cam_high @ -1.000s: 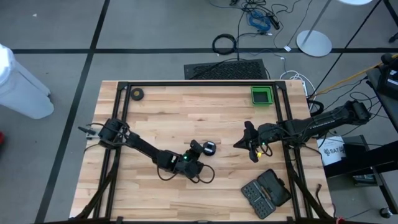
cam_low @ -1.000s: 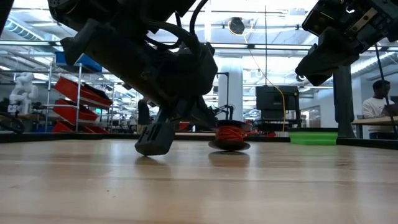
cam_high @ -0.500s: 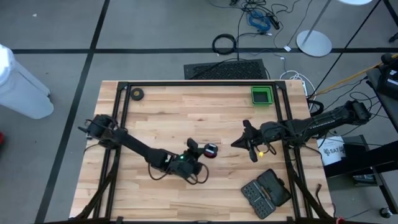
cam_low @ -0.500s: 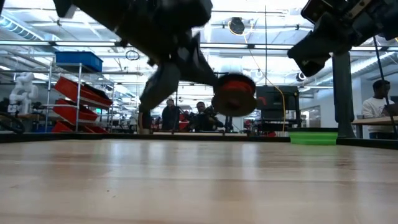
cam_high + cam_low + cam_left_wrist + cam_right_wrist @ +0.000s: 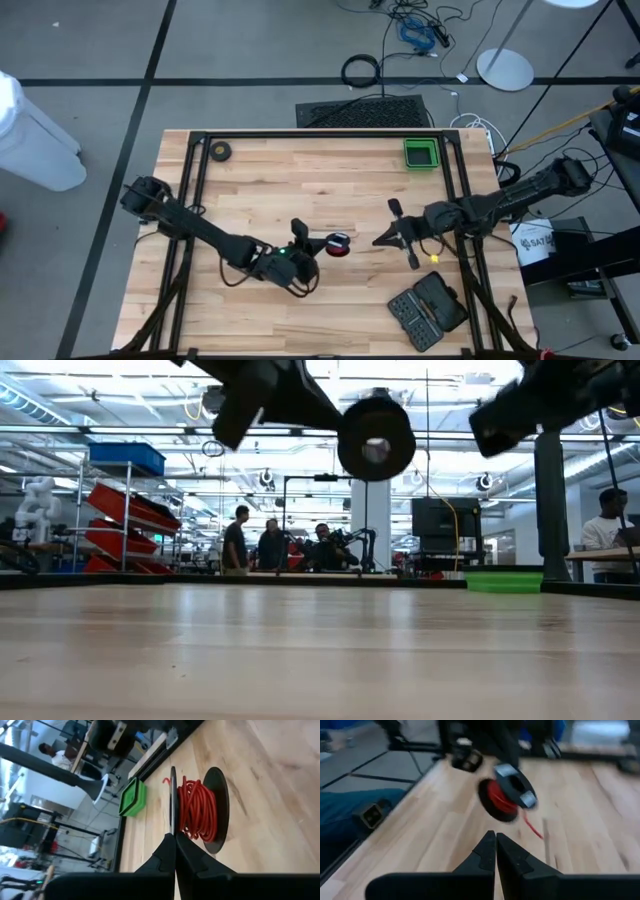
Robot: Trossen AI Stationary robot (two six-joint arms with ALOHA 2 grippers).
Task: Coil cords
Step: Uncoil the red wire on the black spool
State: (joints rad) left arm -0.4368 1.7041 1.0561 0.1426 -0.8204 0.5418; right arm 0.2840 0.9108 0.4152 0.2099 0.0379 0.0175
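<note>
From above: wooden desk (image 5: 300,190) with a dark frame around it. Left end effector (image 5: 303,240) near the middle, fingers together and clamped on the rim of the cords (image 5: 338,244), a small spool of red wire between dark round discs. Right end effector (image 5: 398,232) just right of the spool, apart from it, fingers together and holding nothing. Green tray (image 5: 421,153) at the far right of the desk, small dark tape roll (image 5: 220,151) at the far left, dark tool case (image 5: 428,310) at the near right corner. On the floor beyond the desk, a thick black cable loop (image 5: 361,71).

At desk height: spool (image 5: 376,439) up in the air, well clear of the desk surface (image 5: 320,650), one dark disc with its pale centre facing the camera. Left arm's dark bulk (image 5: 270,390) touching it from upper left; right arm's dark shape (image 5: 540,405) at upper right. Green tray (image 5: 505,580) a low strip at far right. People standing in the room behind (image 5: 270,545).

From the left wrist: pinched fingertips (image 5: 171,852) closed on the edge of one thin disc, red coils (image 5: 199,810) just beside them, green tray (image 5: 132,797) farther off along the desk edge.

From the right wrist: closed fingertips (image 5: 495,850) empty, spool (image 5: 506,792) ahead and blurred, a loose red wire end (image 5: 532,827) hanging from it.
</note>
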